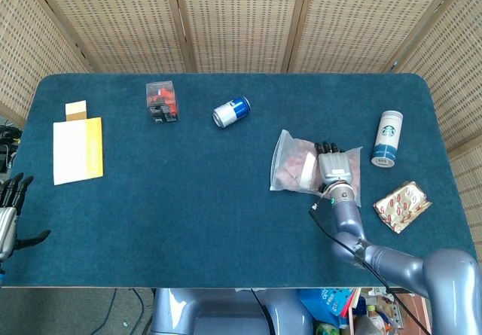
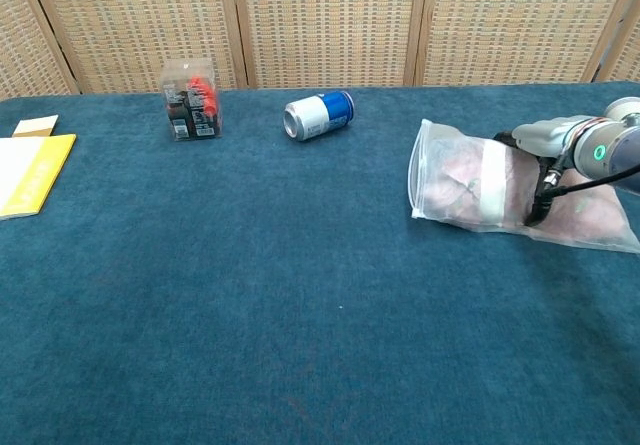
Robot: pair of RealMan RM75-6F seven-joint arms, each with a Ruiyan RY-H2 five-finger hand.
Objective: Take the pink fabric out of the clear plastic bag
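Note:
The clear plastic bag (image 1: 297,165) lies right of the table's middle, with crumpled pink fabric (image 1: 288,171) inside and a white strip across it. My right hand (image 1: 334,166) lies over the bag's right half. In the chest view the right hand (image 2: 548,143) has its fingers on top of the bag (image 2: 460,180) and its thumb down at the near side, gripping it. The bag's left end lies flat on the table, and the pink fabric (image 2: 448,177) shows through it. My left hand (image 1: 7,218) hangs at the table's near left edge, fingers spread, holding nothing.
A blue soda can (image 1: 230,111) lies on its side at the back middle, and a clear box (image 1: 162,101) with red contents stands to its left. A yellow and white booklet (image 1: 77,150) is far left. A Starbucks cup (image 1: 387,138) and a patterned packet (image 1: 401,205) sit to the right of the bag.

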